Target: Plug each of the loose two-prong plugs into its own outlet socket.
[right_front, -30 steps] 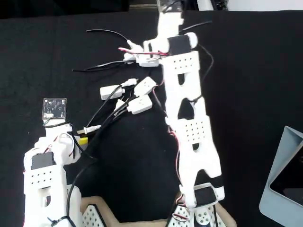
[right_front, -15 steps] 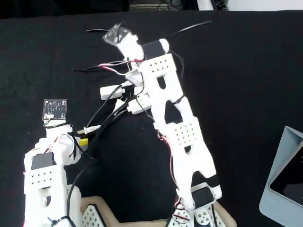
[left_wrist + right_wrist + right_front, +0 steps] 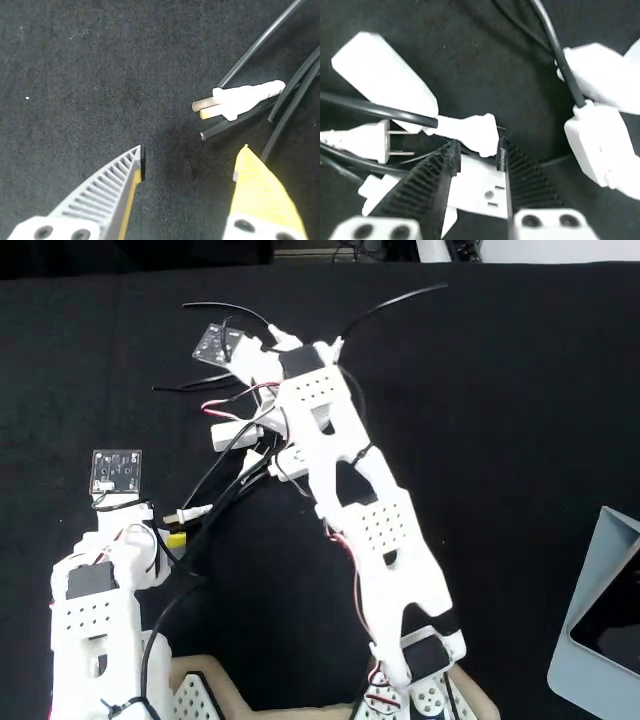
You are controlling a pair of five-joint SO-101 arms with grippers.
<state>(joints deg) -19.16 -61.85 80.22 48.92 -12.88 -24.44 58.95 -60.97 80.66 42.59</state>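
A loose white two-prong plug (image 3: 240, 97) on a black cord lies on the black cloth just beyond my left gripper (image 3: 192, 157), which is open and holds nothing. From above, that plug (image 3: 195, 511) sits by the left arm's yellow fingertip (image 3: 176, 537). My right gripper (image 3: 477, 147) hangs over the cluster of white outlet sockets (image 3: 232, 432). Its black fingers (image 3: 437, 175) stand apart, with the body of a white plug (image 3: 470, 131) between the tips. Under them lies a socket face (image 3: 487, 192) with slots. Another two-prong plug (image 3: 365, 141) lies beside it.
Black cords (image 3: 215, 475) cross the cloth between both arms. More white socket blocks (image 3: 602, 145) lie around the right gripper. The right arm (image 3: 350, 500) stretches diagonally over the table's middle. A grey-blue container (image 3: 600, 610) stands at the right edge.
The right arm has swung left from the table's far edge and come down over the socket cluster. The left arm has not moved.
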